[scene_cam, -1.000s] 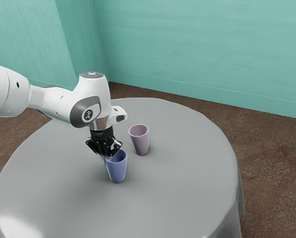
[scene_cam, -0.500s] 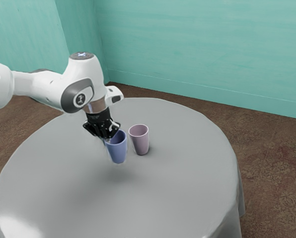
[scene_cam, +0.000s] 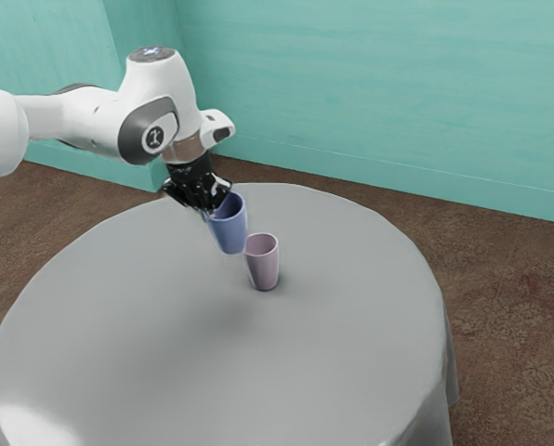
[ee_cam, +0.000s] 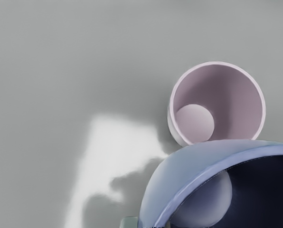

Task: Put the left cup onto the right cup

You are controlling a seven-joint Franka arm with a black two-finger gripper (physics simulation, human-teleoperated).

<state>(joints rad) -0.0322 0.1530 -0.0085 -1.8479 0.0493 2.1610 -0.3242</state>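
Higher now, blue cup (scene_cam: 229, 226) nearer pink cup (scene_cam: 262, 262)

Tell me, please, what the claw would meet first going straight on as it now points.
Likely the rim of the pink cup, through the blue cup that the claw holds; otherwise the table beside it. Depth is unclear.

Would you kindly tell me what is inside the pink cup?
Nothing: the pink cup shows its bare bottom in the wrist view. The blue cup, held tilted in the claw, hangs in the air by it and covers part of its rim there.
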